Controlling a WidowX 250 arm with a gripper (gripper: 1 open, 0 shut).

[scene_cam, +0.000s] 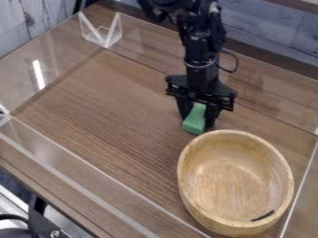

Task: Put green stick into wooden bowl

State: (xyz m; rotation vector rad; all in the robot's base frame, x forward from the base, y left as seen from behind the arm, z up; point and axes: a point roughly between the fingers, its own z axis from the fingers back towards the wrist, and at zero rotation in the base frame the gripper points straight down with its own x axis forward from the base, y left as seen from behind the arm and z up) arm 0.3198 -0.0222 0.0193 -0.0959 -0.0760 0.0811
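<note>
Gripper [200, 115] closed on green stick [196, 119] at frame centre, ready for lifting into wooden bowl [236, 182] at lower right.

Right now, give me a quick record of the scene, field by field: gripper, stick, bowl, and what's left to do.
gripper: pointing down, shut on the green stick
green stick: between the gripper's fingers, low over the table, just beyond the bowl's far rim
bowl: wooden, upright on the table at front right, nothing visible inside
table: wood-grain top with clear walls around it
left to do: lift the stick and place it in the bowl
</note>
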